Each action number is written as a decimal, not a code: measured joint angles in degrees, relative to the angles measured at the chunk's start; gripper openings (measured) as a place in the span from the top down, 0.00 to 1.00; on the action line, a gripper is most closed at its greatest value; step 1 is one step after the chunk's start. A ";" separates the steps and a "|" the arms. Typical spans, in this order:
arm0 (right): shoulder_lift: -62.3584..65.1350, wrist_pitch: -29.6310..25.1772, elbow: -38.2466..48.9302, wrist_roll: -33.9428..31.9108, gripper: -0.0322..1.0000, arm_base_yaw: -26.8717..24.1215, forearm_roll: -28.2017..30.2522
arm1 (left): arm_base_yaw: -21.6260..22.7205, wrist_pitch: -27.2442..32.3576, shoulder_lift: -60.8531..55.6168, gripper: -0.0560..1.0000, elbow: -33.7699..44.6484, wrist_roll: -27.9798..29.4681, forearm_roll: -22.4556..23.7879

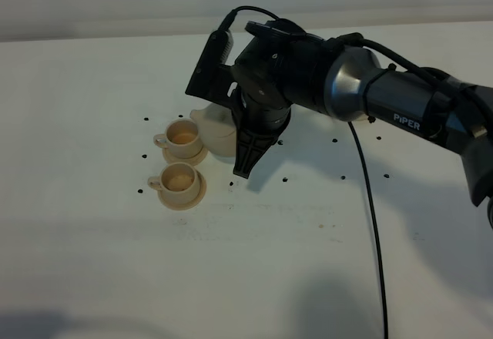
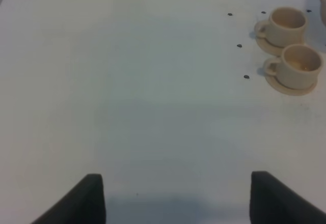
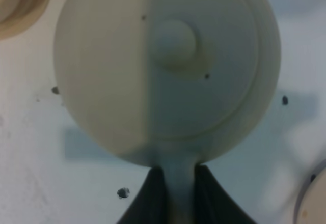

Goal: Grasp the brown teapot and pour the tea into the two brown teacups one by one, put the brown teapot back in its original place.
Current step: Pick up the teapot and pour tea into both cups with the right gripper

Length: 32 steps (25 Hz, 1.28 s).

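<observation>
A white surface [image 1: 254,277] fills the high view, marked with scattered small black dots [image 1: 336,139]. Its far edge meets a plain pale wall [image 1: 115,0]. A black cable [image 1: 375,223] trails over it on the right.

The brown teapot [image 1: 216,132] is off-white and round-bodied. It sits left of centre, just right of the two teacups, with its short spout towards the far one. Its handle side is hidden behind the arm in the high view. From above, the right wrist view shows its round lid with a knob in the middle, and a shadow on the surface beside it. I cannot tell whether it rests on the surface or hangs just clear.

The far teacup [image 1: 183,134] and near teacup [image 1: 179,179] are beige. Each stands on a small saucer [image 1: 194,196] with its handle turned left. A curved beige edge of a flat disc [image 3: 315,197] shows in a corner of the right wrist view, beside the teapot.

The right arm [image 1: 400,104] reaches in from the right across the middle, its wrist bent so the right pincer [image 3: 178,171] points down. Its dark fingers [image 3: 153,198] are closed tightly on the teapot's handle.

The left pincer [image 2: 178,198] is spread wide with nothing between its fingers, over bare surface well left of the cups.
</observation>
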<state>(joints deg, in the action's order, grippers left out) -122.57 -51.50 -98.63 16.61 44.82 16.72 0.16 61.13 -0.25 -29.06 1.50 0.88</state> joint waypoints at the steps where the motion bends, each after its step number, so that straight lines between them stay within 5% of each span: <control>1: 0.00 0.00 0.00 -0.04 0.88 0.17 0.42 | 0.00 0.00 0.00 0.41 0.00 0.00 0.00; 32: -2.08 2.64 -0.05 -3.08 0.88 2.97 10.78 | 0.00 0.00 0.00 0.41 0.00 -0.06 0.00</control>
<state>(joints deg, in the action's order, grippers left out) -124.66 -48.86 -98.68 13.53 47.78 27.50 0.16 61.13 -0.25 -29.06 1.43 0.88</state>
